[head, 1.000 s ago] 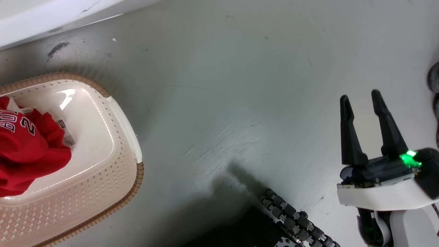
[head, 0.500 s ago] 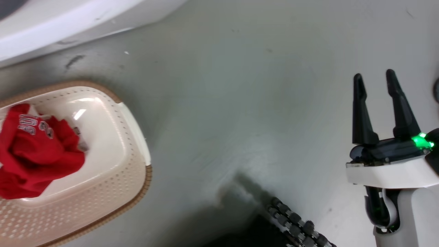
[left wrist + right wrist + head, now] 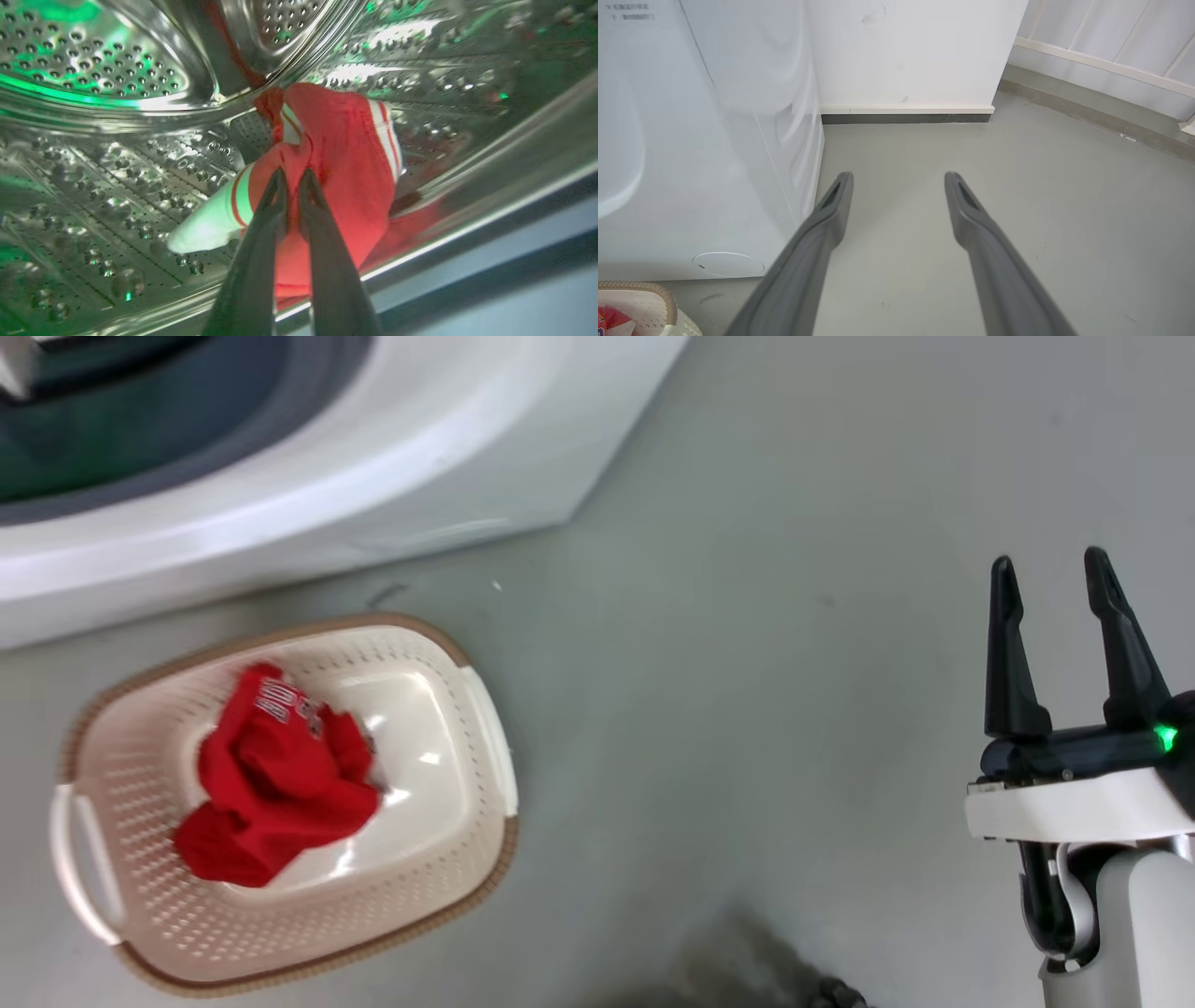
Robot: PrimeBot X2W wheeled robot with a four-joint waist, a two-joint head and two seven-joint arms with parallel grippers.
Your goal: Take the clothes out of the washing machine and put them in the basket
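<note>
Between fingers of the left gripper (image 3: 292, 176), clamped tight, only a thin fold of red garment (image 3: 345, 154); may slip if cloth snags the drum rim (image 3: 467, 219) behind them; right gripper (image 3: 1050, 579) spread, idle.

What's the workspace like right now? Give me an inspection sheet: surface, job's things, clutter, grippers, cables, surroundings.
Surface: grey floor, a few faint scuffs.
Job's things: red lettered garment lies inside the basket, which stands on the floor in front of the washing machine; red-and-white garment lies in the steel drum.
Clutter: nothing seen.
Grippers: left gripper inside the drum, jaws shut on the red-and-white garment; right gripper over bare floor, jaws open, holding nothing.
Cables: dark shape at the head view's bottom edge, too little to identify.
Surroundings: white wall with a dark skirting strip beside the machine.
</note>
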